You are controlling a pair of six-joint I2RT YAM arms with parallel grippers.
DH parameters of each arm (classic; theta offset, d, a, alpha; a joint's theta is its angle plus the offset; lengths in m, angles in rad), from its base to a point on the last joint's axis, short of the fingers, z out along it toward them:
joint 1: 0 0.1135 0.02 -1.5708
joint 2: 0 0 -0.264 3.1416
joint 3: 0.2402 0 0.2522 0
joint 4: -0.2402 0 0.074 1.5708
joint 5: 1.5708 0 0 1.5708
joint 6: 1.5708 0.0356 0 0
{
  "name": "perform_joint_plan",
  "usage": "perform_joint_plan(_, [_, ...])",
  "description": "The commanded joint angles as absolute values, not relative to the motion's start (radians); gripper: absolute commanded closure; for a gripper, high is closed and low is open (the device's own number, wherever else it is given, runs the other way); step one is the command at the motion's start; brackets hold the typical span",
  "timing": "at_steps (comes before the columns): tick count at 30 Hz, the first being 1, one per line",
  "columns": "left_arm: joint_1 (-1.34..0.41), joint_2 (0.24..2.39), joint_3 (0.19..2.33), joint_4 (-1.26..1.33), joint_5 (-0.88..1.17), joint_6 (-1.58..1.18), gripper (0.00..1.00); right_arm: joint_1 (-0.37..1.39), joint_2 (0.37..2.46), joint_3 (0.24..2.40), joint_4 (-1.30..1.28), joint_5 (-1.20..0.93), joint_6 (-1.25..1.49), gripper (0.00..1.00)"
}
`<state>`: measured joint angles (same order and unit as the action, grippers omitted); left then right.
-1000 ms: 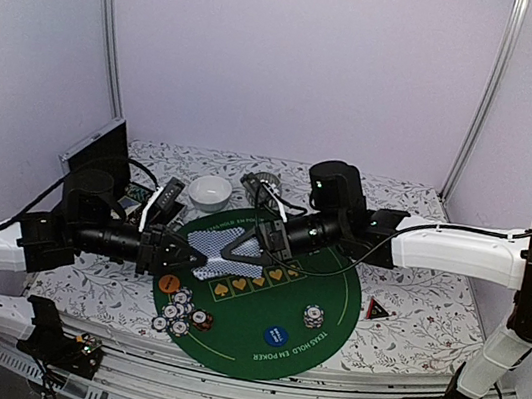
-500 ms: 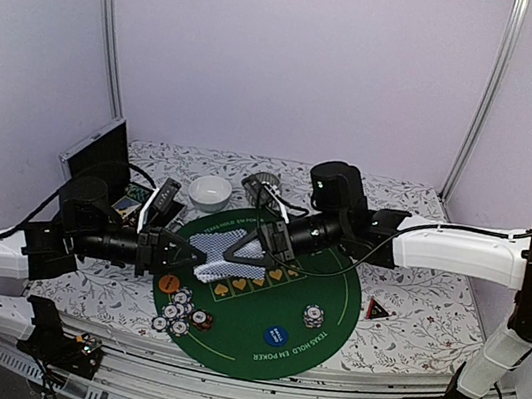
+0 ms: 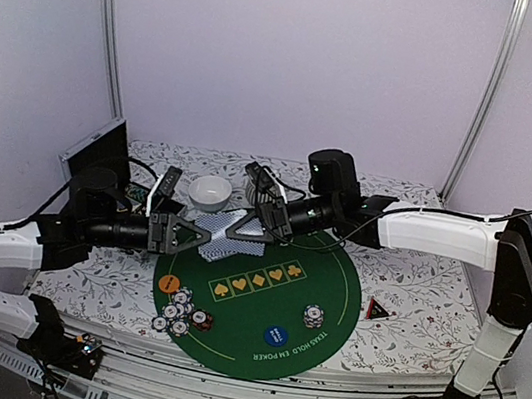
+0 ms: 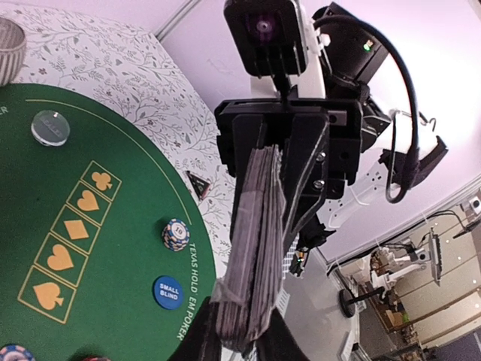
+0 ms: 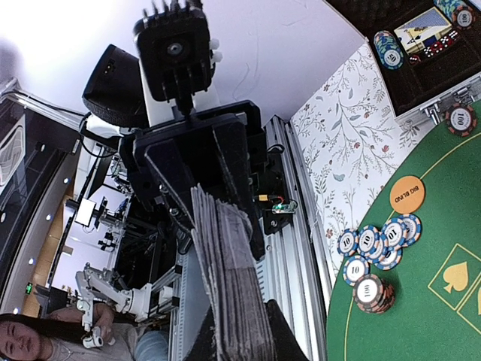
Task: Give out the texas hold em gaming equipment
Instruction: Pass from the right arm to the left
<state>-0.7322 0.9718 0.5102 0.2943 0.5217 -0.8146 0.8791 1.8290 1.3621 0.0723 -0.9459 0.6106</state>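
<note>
Left tool (image 3: 202,237) and right tool (image 3: 241,229) meet tip to tip above the far-left part of the green mat (image 3: 332,296). Each is clamped on an opposite end of the deck of playing cards (image 3: 220,231), which is held clear of the counter (image 3: 413,294). Poker chips (image 3: 177,312) cluster at the mat's near-left edge. A separate chip stack (image 3: 313,316) stands near the blue button disc (image 3: 274,335).

Card deck (image 3: 226,231) between left gripper (image 3: 201,237) and right gripper (image 3: 244,229), above the mat (image 3: 240,315)
</note>
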Motion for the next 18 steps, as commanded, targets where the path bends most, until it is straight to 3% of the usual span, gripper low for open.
perform_joint_plan(1, [-0.719,0.994,0.514,0.411,0.564,-0.799,0.76,0.873,1.868,1.393,0.079,-0.943,0.621,0.97])
perform_joint_plan(6, [-0.718,1.009,0.504,0.448,0.58,-0.788,0.65,0.89,1.859,1.392,0.08,-0.936,0.611,0.98])
perform_joint_plan(12, [-0.719,1.036,0.507,0.465,0.615,-0.79,0.71,0.899,1.866,1.404,0.082,-0.934,0.609,0.98])
perform_joint_plan(14, [-0.719,1.037,0.504,0.459,0.615,-0.789,0.79,0.9,1.868,1.408,0.084,-0.937,0.607,0.98])
perform_joint_plan(16, [-0.719,1.034,0.504,0.453,0.604,-0.786,0.98,0.901,1.866,1.408,0.086,-0.937,0.605,0.98])
perform_joint_plan(18, [-0.719,1.021,0.506,0.437,0.576,-0.792,1.0,0.901,1.861,1.407,0.085,-0.935,0.604,0.95])
